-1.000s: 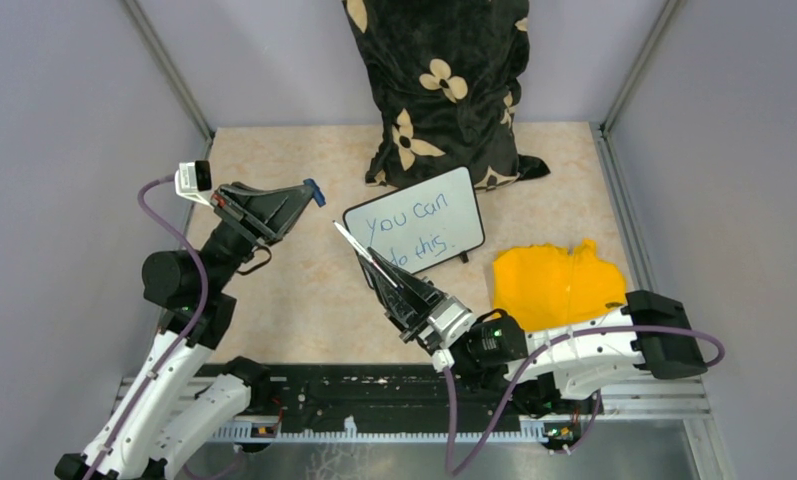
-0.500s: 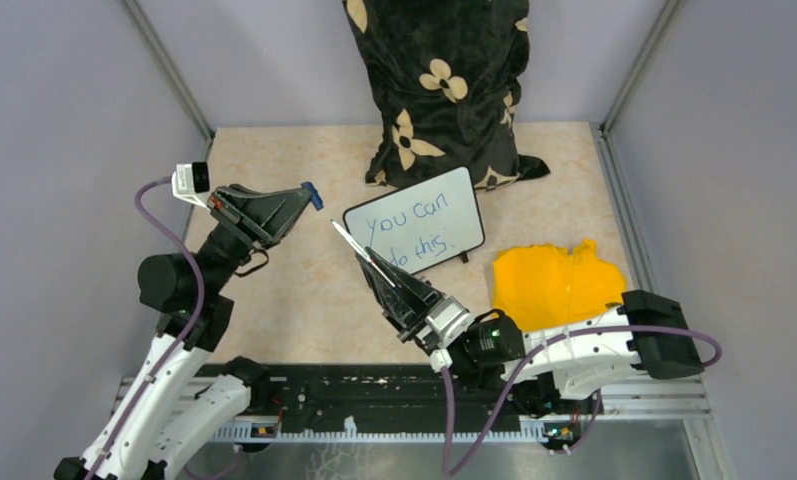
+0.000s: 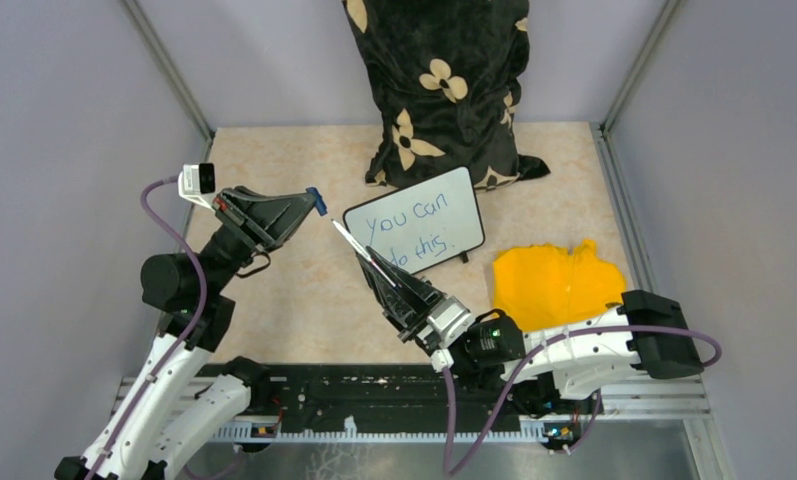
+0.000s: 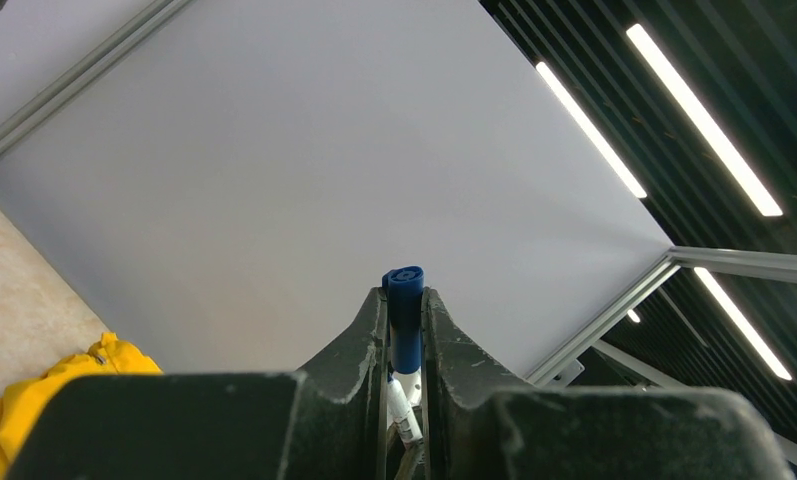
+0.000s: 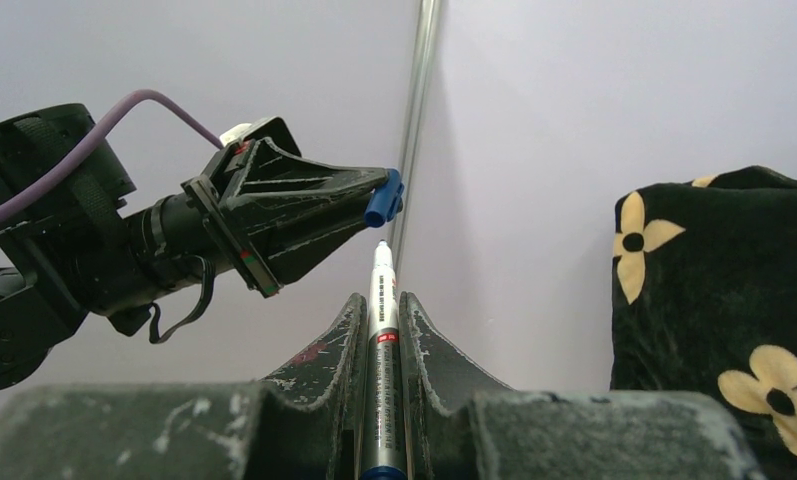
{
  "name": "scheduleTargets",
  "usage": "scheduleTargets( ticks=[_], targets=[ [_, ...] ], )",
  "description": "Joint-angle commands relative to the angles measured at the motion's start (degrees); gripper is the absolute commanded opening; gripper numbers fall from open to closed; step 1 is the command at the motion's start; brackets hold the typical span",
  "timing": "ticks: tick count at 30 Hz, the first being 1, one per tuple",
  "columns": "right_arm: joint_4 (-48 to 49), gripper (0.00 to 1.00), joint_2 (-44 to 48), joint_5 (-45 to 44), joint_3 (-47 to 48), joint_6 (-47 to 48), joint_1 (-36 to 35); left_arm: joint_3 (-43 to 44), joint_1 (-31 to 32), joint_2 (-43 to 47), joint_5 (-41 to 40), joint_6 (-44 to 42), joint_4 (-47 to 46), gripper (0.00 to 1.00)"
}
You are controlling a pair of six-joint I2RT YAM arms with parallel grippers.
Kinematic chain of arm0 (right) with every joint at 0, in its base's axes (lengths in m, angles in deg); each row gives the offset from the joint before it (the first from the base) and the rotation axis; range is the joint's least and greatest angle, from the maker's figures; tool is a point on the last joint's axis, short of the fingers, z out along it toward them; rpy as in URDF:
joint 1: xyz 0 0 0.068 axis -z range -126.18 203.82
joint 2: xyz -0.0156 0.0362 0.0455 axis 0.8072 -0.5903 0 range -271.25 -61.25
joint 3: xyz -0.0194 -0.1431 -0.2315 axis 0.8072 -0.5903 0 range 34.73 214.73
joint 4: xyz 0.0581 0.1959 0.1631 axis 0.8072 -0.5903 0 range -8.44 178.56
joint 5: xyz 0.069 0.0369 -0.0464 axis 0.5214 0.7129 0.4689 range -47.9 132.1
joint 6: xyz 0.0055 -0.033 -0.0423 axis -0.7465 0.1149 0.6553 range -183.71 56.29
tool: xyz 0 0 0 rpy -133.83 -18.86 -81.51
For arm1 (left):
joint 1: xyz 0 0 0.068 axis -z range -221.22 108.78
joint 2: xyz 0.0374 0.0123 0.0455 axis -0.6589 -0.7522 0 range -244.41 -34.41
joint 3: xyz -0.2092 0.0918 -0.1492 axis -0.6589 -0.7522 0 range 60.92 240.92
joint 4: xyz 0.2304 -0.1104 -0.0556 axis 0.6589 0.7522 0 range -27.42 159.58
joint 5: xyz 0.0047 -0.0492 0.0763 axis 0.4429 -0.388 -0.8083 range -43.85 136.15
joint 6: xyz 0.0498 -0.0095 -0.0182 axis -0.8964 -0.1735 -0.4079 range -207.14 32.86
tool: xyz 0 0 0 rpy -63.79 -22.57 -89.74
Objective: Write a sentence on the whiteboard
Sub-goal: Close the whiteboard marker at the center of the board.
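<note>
Sentence (image 3: 406,235): "You can do this", complete in blue.
Whiteboard (image 3: 466,230): centre of the table (image 3: 304,290), towards the far side.
Marker (image 5: 383,270): clamped in the closed right gripper (image 3: 372,263), tip clear of the board's left edge.
Cap (image 4: 405,285): pinched in the closed left gripper (image 3: 304,205).
Change: the cap has edged towards the marker tip.
Meaning: writing looks finished and capping seems next.

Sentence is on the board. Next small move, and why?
Probably ease the blue cap in the left tool onto the marker tip: the sentence already sits on the whiteboard, the right tool grips the bare marker, cap and tip near but apart.
</note>
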Motion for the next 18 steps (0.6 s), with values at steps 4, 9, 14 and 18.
scheduleTargets(
  ticks=[4,9,14,18],
  targets=[
    [3.0,0.00,0.0,1.3,2.5,-0.6,-0.5,-0.5,0.1,0.1,1.2,0.8,-0.4,0.00],
    [3.0,0.00,-0.3,1.3,2.7,-0.6,-0.5,-0.6,0.1,0.1,1.3,0.9,-0.5,0.00],
    [3.2,0.00,-0.4,1.4,2.8,-0.7,-0.5,-0.9,0.1,0.1,1.3,0.9,-0.4,0.00],
    [3.3,0.00,-0.6,1.4,3.0,-0.7,-0.5,-1.3,0.1,0.1,1.0,1.1,-0.4,0.00]
  ],
)
